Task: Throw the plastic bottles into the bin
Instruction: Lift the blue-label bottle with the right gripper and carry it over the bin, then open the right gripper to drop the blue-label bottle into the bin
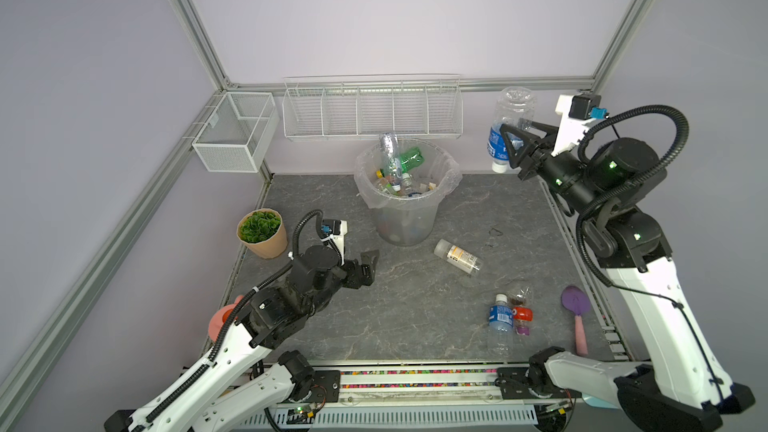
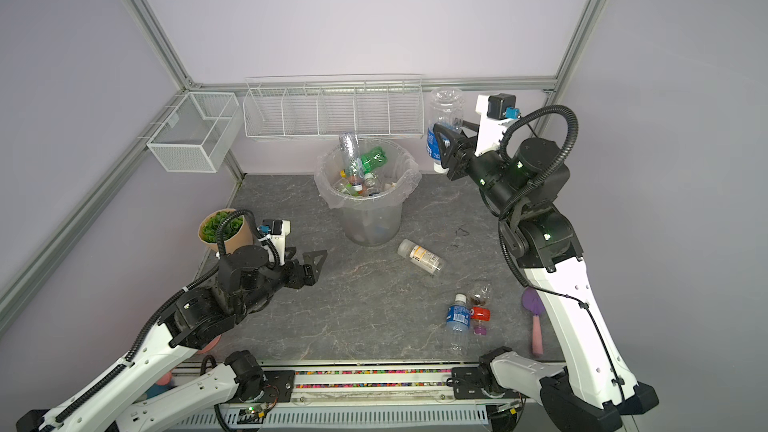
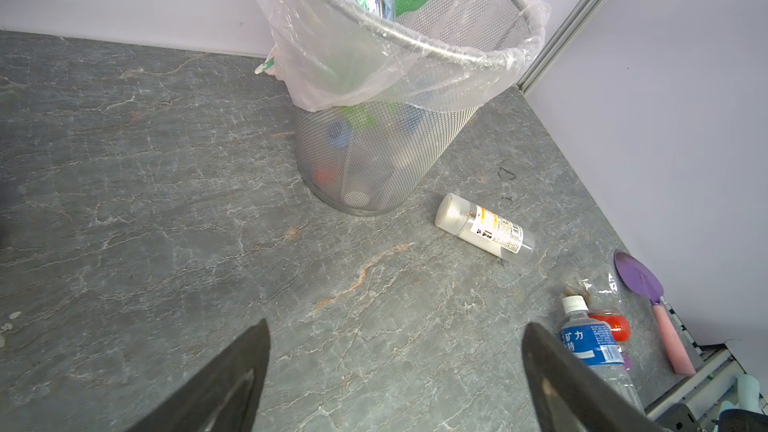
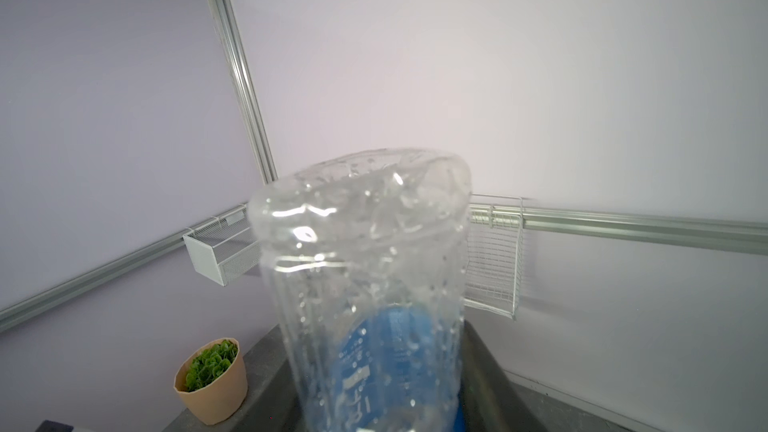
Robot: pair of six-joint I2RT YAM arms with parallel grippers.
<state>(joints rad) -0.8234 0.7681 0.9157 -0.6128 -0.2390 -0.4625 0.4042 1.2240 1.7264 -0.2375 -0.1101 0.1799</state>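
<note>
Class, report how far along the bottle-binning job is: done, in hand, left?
Done: the bin holds many bottles. In hand: the right claw grips a blue-labelled bottle, not yet over the bin. Left on the table: a white-labelled bottle, another blue-labelled bottle, a crushed red-labelled bottle.

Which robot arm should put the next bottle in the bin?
Right. The right gripper holds a blue-labelled bottle high, near the bin; the left gripper is open, empty, well above the table.
</note>
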